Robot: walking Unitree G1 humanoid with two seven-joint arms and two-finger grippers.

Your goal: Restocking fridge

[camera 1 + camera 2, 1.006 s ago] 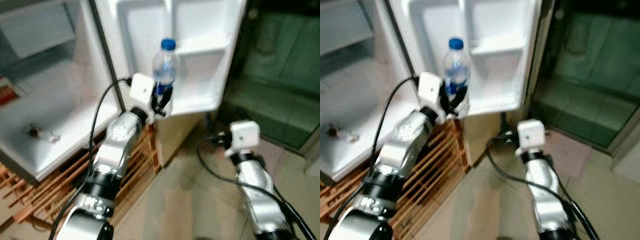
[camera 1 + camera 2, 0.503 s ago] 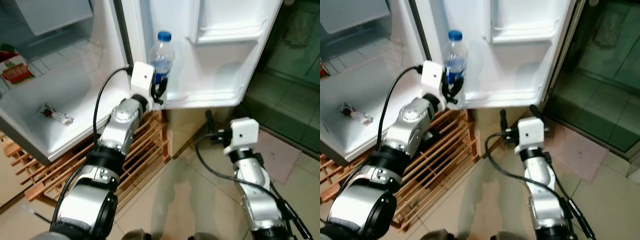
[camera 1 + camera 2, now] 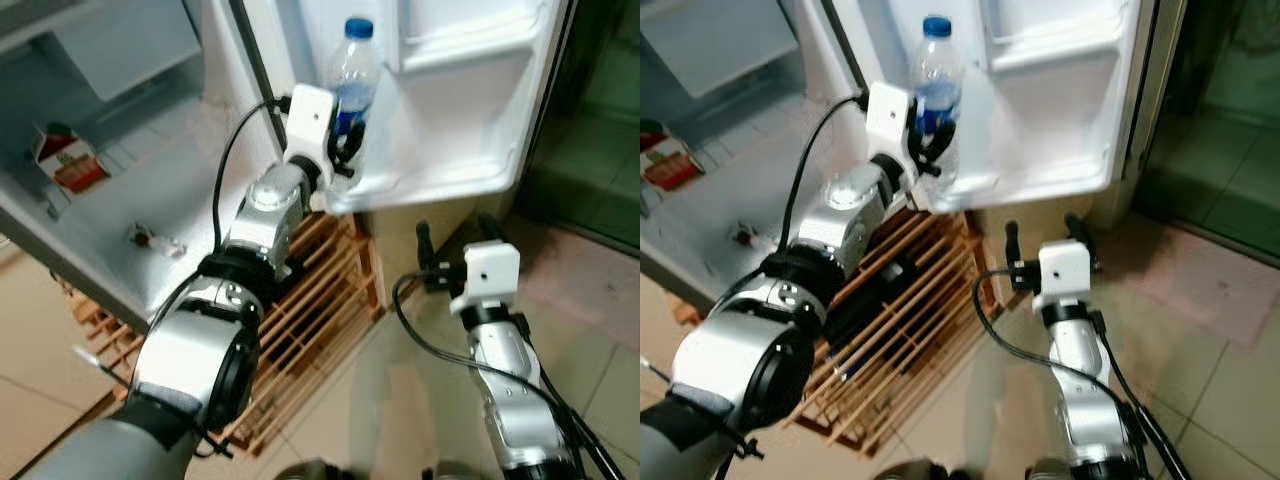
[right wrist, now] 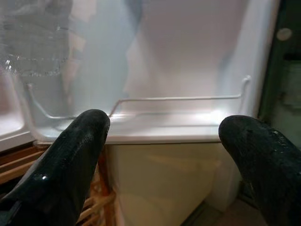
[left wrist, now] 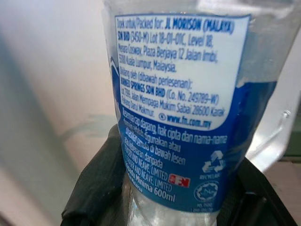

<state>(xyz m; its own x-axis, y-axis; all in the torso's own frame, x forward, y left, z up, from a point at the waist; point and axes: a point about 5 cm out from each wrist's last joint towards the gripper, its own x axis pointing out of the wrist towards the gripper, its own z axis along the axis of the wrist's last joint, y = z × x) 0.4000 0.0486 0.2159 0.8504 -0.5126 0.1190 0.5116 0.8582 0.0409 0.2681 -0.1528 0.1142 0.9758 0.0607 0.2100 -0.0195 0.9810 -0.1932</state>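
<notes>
Between the jaws of our left gripper (image 3: 345,160), we are holding a clear plastic water bottle with a blue cap and blue-and-white label (image 3: 352,70), clamped low on its body and standing upright. In the left wrist view the black fingers (image 5: 96,188) are pressing against both sides of the label, so the grip looks firm. Compared with a moment ago, the bottle is sitting closer to the white inner face of the open fridge door (image 3: 470,110), and its base is now hanging just above the near end of the lowest white door shelf (image 3: 440,165); much of that shift is our head camera moving, but the bottle has plainly been brought in over the shelf lip. We judge that the carrying part is nearly finished and that the next move is lowering the bottle behind the rail and letting go.

Our right gripper (image 3: 452,235) is hanging low, below the door's bottom edge, with its jaws spread wide and holding nothing; its wrist view is looking up at the thin wire rail (image 4: 178,100) of that shelf.

Beyond the jaws, inside the fridge cabinet, a red-and-white carton (image 3: 62,158) is standing on the pale interior shelf (image 3: 180,190), and a slatted wooden rack (image 3: 320,300) is lying on the floor underneath.
</notes>
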